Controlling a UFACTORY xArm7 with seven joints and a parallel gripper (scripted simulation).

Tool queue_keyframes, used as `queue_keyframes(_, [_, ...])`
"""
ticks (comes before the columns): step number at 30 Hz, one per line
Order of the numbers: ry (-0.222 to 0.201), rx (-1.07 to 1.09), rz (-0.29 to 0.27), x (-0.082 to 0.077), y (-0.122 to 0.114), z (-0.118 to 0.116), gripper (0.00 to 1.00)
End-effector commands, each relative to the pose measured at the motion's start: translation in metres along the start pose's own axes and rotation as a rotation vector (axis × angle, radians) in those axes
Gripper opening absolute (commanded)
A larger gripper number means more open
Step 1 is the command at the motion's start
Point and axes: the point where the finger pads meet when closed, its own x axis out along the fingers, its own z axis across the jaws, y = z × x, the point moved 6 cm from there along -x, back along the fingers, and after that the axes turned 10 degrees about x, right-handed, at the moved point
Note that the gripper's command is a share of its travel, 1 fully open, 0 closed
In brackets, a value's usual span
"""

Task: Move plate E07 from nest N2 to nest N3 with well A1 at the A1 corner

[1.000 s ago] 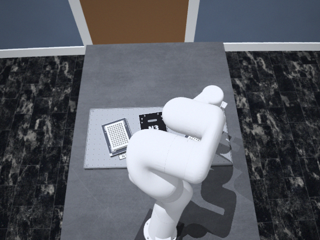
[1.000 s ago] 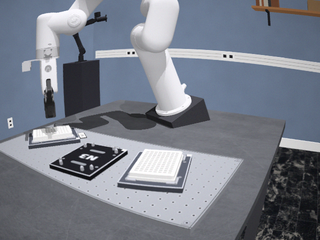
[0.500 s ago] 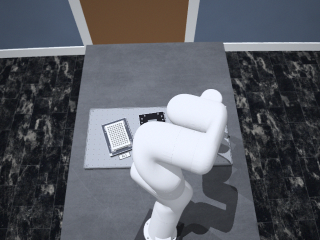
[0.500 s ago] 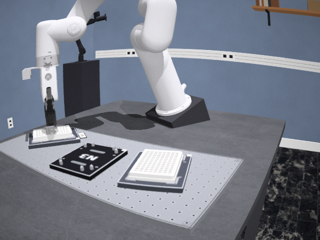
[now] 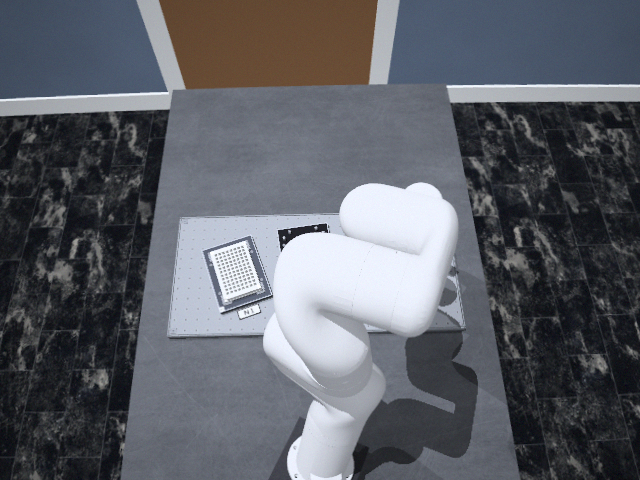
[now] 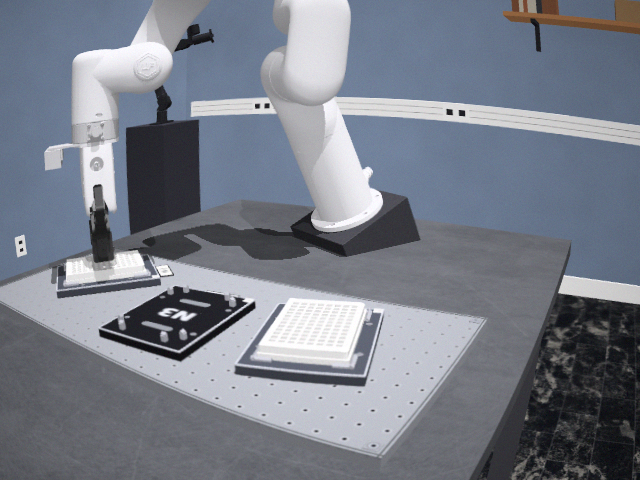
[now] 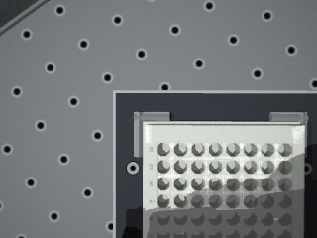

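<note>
A white well plate [image 6: 103,266], which I take for E07, sits on its dark nest [image 6: 108,283] at the far left of the deck; no label can be read. My gripper [image 6: 102,252] hangs straight down over it, open, with its fingertips at the level of the plate's top. The wrist view shows one short end of this plate [image 7: 218,183] inside the nest's corner locators; the fingers are out of that view. The black N3 nest [image 6: 178,319] with its pegs is empty. Plate E01 [image 6: 312,328] sits on nest N1, beside the N1 sign [image 5: 248,311]. In the top view the arm hides the gripper.
All nests stand on a grey perforated deck plate [image 6: 289,382]. A small sign [image 6: 164,270] lies by the left nest. The robot base [image 6: 356,227] stands behind the deck. A black pedestal [image 6: 162,170] with a camera arm stands behind the table's left side.
</note>
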Motion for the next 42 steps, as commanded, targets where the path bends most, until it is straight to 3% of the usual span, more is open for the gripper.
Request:
queue_keyframes(1, [0.001,0.000,0.003,-0.001,0.001,0.000,1.00])
queue_keyframes(42, [0.001,0.000,0.003,0.019,0.001,0.000,1.00])
